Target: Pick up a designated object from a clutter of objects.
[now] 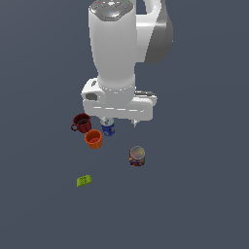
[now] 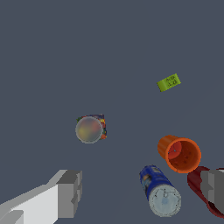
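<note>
The designated object, a small flat lime-green block (image 1: 84, 180) (image 2: 169, 82), lies alone on the dark floor, apart from the rest of the clutter. My gripper (image 1: 120, 122) (image 2: 142, 190) hangs open above the other items, far from the block, with nothing between its fingers. Below it stand a dark red mug (image 1: 81, 123) (image 2: 197, 179), an orange cup (image 1: 94, 139) (image 2: 180, 153) and a blue can (image 1: 108, 127) (image 2: 159, 190). A multicoloured can (image 1: 137, 156) (image 2: 91, 128) stands a little apart from them. One finger (image 2: 214, 186) partly covers the mug in the wrist view.
The white arm body (image 1: 116, 53) fills the upper middle of the exterior view. The mug, cup and blue can sit close together; the block lies toward the exterior view's lower left of them, on plain grey floor (image 1: 194, 204).
</note>
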